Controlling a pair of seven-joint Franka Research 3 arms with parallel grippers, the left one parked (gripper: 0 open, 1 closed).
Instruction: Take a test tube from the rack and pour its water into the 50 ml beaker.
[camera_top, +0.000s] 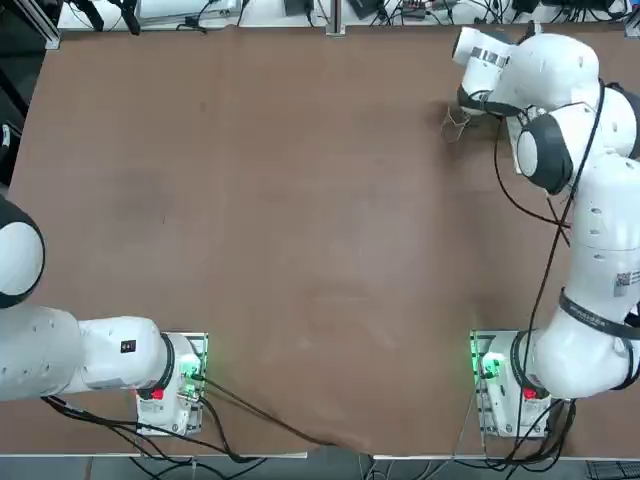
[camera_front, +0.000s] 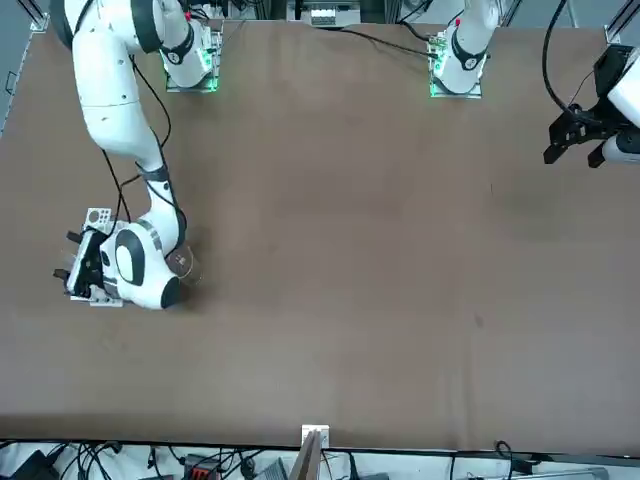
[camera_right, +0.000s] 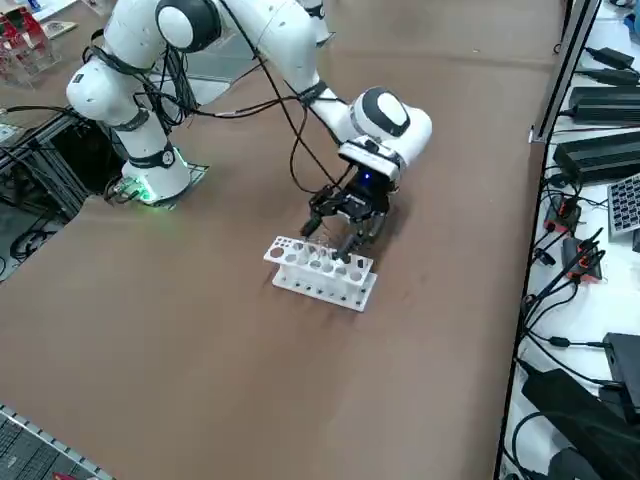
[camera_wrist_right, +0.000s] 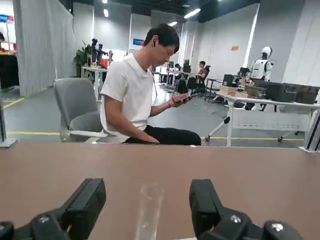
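Note:
The white rack (camera_right: 320, 270) stands near the table's far right side, and only its edges (camera_front: 97, 217) show in the front view. My right gripper (camera_right: 333, 235) hangs just over the rack's back row, fingers pointing nearly level. In the wrist view the gripper (camera_wrist_right: 146, 189) is open, with a clear test tube (camera_wrist_right: 149, 212) standing upright in the wide gap, touching neither finger (camera_wrist_right: 85, 202). The 50 ml beaker (camera_front: 184, 266) is a faint round rim beside the wrist, also faint in the top view (camera_top: 457, 122). No water can be made out. The arm hides the rack from overhead.
A person (camera_wrist_right: 135, 95) sits on a chair beyond the table's far edge, looking at a phone. The table's right edge (camera_right: 535, 140) runs close by, with cables and power bricks past it. The arm's cable (camera_right: 295, 150) loops above the table.

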